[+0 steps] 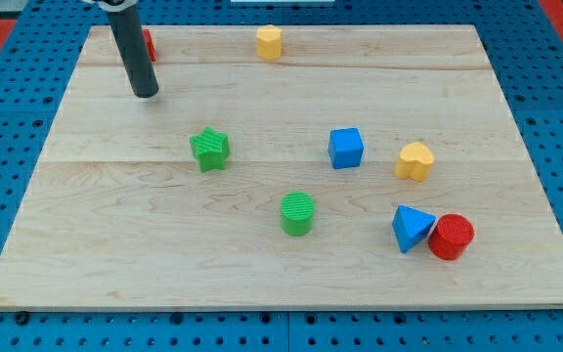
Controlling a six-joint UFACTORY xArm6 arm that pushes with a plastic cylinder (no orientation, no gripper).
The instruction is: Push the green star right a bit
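The green star [209, 149] lies on the wooden board [164, 254], left of the middle. My tip [146, 94] rests on the board up and to the left of the star, well apart from it. The dark rod rises from the tip toward the view's top and partly hides a red block [149, 44] at the board's top left.
A green cylinder [298, 213] sits below and right of the star. A blue cube [345, 148] and a yellow heart [414, 160] lie to the star's right. A blue triangle [411, 227] touches a red cylinder [451, 237] at lower right. A yellow hexagon [269, 42] sits at the top.
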